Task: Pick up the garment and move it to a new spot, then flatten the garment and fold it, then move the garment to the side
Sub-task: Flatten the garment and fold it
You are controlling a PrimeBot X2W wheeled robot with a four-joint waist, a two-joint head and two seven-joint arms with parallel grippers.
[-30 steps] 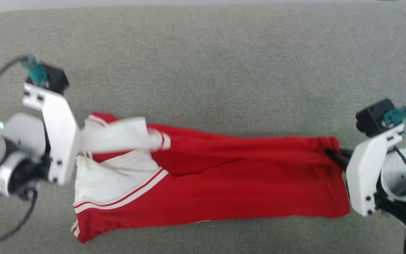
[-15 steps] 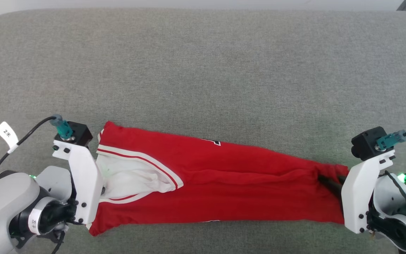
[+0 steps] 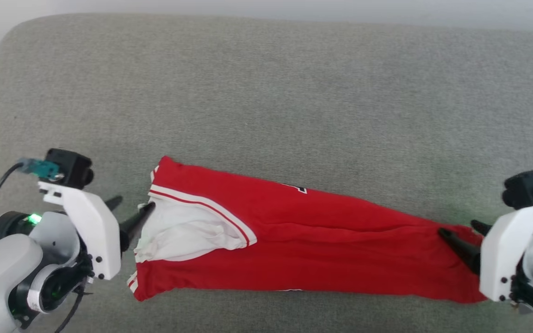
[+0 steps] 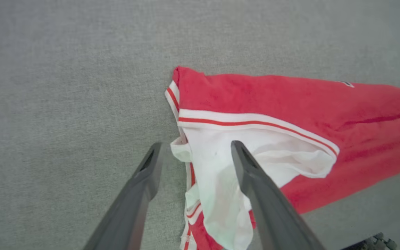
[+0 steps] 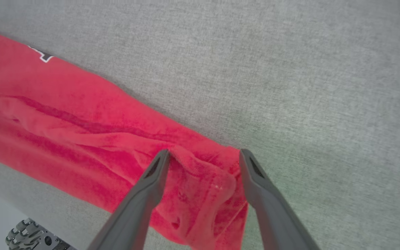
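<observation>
Grey cushion [image 3: 266, 92], red shirt [image 3: 317, 249] laid long across its near side.
My left claw [image 3: 134, 203] stands spread at the white sleeve end (one finger over the cloth), my right claw [image 3: 458, 227] spread astride the hem corner; neither clenches anything.

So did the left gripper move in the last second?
Yes: against the garment, the left gripper has opened and pulled back left, fingers now straddling the sleeve's edge.
</observation>
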